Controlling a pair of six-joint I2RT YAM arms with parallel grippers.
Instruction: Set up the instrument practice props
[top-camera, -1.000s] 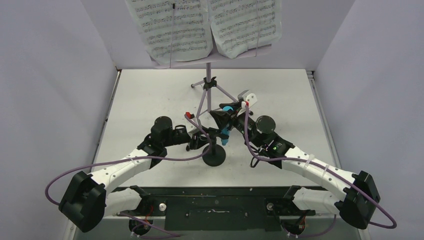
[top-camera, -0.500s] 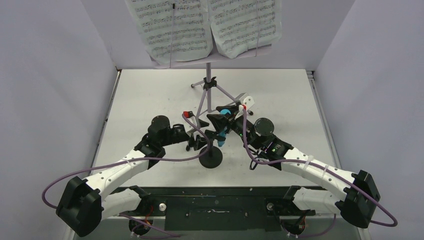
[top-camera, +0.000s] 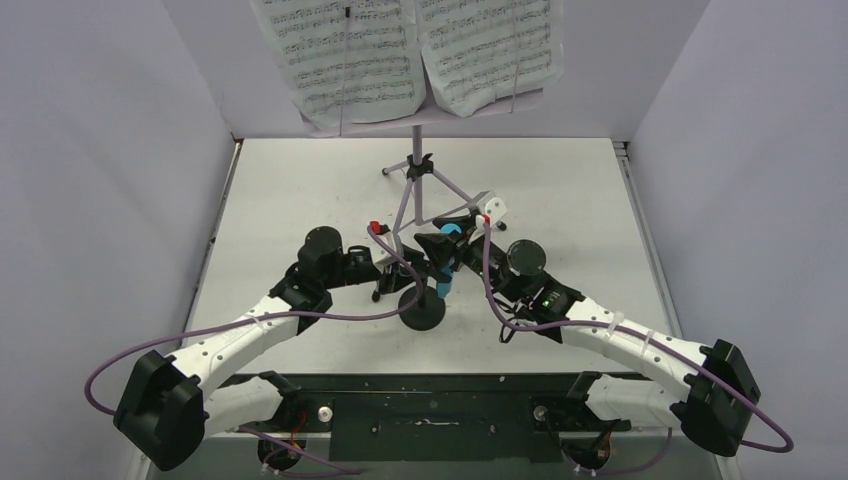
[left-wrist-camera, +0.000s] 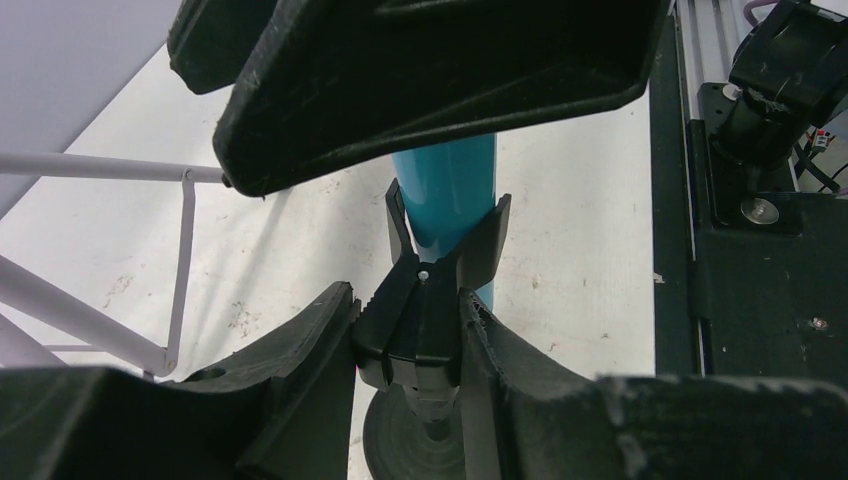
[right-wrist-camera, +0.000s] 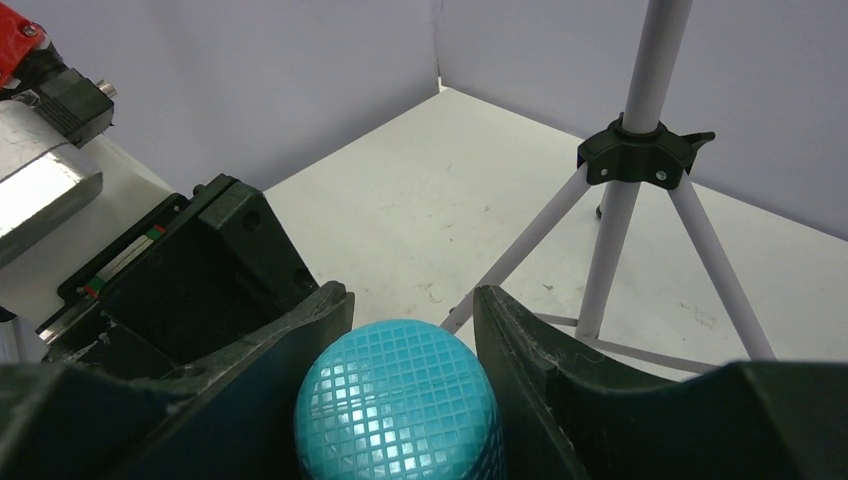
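Jaws of my left gripper (left-wrist-camera: 410, 325) are clamping narrowly on the black clip block of the mic stand (left-wrist-camera: 428, 300), one finger pressing each side. Those of my right gripper (right-wrist-camera: 408, 320) are pinching the turquoise microphone (right-wrist-camera: 398, 400) just below its gridded head.

Beneath it all the white table (top-camera: 300, 190) is lying between pale lilac walls (top-camera: 100, 150). At its far side the lilac music stand (top-camera: 421, 166) is standing upright on three spread legs. Its desk is sitting high above the table and carrying two white pages (top-camera: 352, 55) of printed notes side by side.

Nearer to me, my two arms are reaching inward and meeting just in front of the tripod's legs, the left one coming from the left and the right one from the right.

Between my wrists the mic stand is standing upright in my grip, its round black base showing directly below the clip. I cannot tell whether that base is resting on the table or hanging just above it.

The microphone is pointing head uppermost. Its smooth handle is running down between the two prongs of the clip — from my left wrist I am seeing the prongs flanking it, though I cannot tell whether it is fully seated.
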